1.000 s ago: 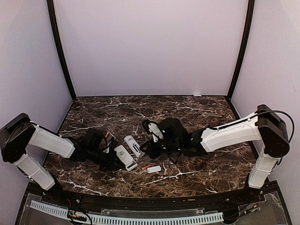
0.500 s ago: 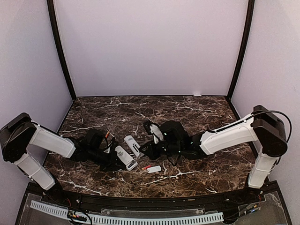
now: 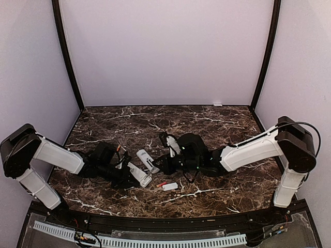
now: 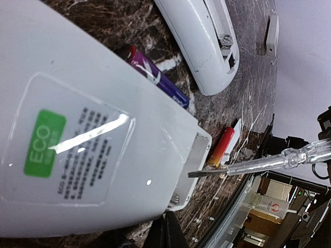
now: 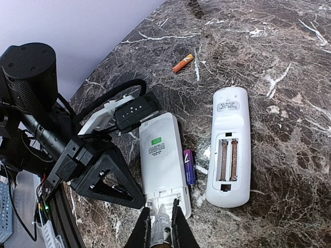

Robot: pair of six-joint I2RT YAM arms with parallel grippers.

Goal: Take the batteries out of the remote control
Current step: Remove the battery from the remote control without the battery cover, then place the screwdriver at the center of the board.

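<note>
We find soft, even light from above; the dark table (image 3: 227, 124) shows only faint shadows. In the left wrist view a white glare streak crosses the labelled remote (image 4: 88, 119), and the far right edge blurs.

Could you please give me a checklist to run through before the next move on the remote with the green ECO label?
1. Right gripper shut on the clear-handled tool: ok.
2. Tool tip at the open end of the ECO remote: ok.
3. Left gripper steadying that remote: cannot tell; its shut fingers sit at the remote's edge.
4. Batteries remaining inside that remote: cannot tell; its compartment is seen only end-on.
5. Second remote unloaded: ok, both slots look bare.
6. Purple battery out of the tool's way: ok, it lies on the table between the remotes.
</note>
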